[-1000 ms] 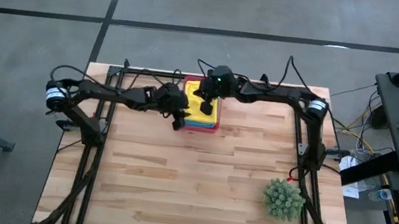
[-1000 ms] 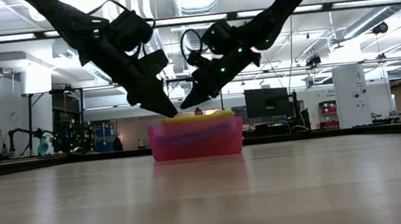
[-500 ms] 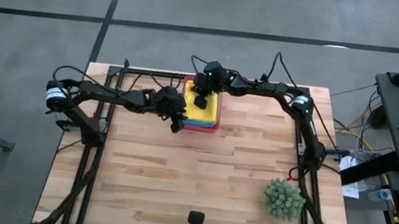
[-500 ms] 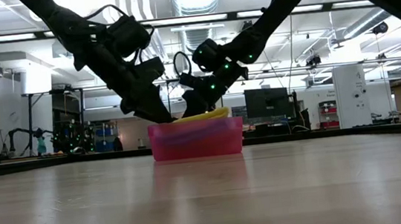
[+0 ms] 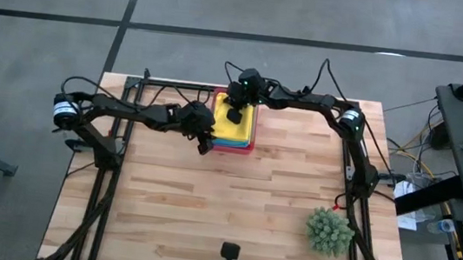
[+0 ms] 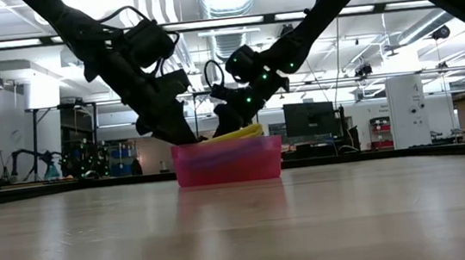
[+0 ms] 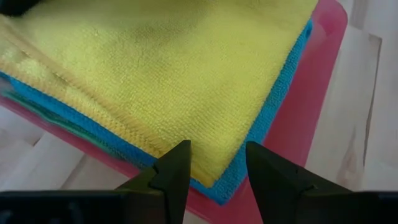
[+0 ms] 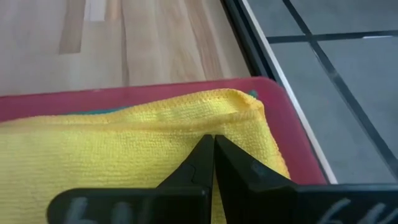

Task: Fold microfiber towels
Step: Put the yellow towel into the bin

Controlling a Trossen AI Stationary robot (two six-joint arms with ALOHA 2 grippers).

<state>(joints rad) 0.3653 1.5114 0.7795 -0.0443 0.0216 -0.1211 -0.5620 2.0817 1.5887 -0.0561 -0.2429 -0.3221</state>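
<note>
A stack of towels lies in the pink tray [image 5: 234, 150] at the table's far middle, with a yellow towel [image 5: 236, 129] on top. A turquoise blue towel [image 7: 273, 115] lies under it. My right gripper [image 5: 234, 115] comes down on the far part of the yellow towel [image 8: 124, 155] and is shut. My left gripper [image 5: 205, 141] is open at the tray's near left corner. Its two fingers stand on either side of the yellow towel's corner [image 7: 211, 171]; whether they touch it I cannot tell. My right gripper has its shut fingertips on the top yellow towel, close to its hemmed edge [image 8: 233, 102], slanting down from above. The tips hide the place of contact, so one layer or several I cannot tell. In the low view the towel [image 6: 246, 132] stands raised above the tray's rim on one side.
A spiky green plant [image 5: 328, 230] stands near the table's right front. The black frame rails [image 5: 346, 161] run along both sides of the table. Bare wood lies between the tray and the near edge.
My right gripper has gone a little toward the table's far left over the tray and down onto the yellow towel. The towel lay flat before and is now raised on one side above the rim. My left gripper has come down toward the tray's near left corner.
</note>
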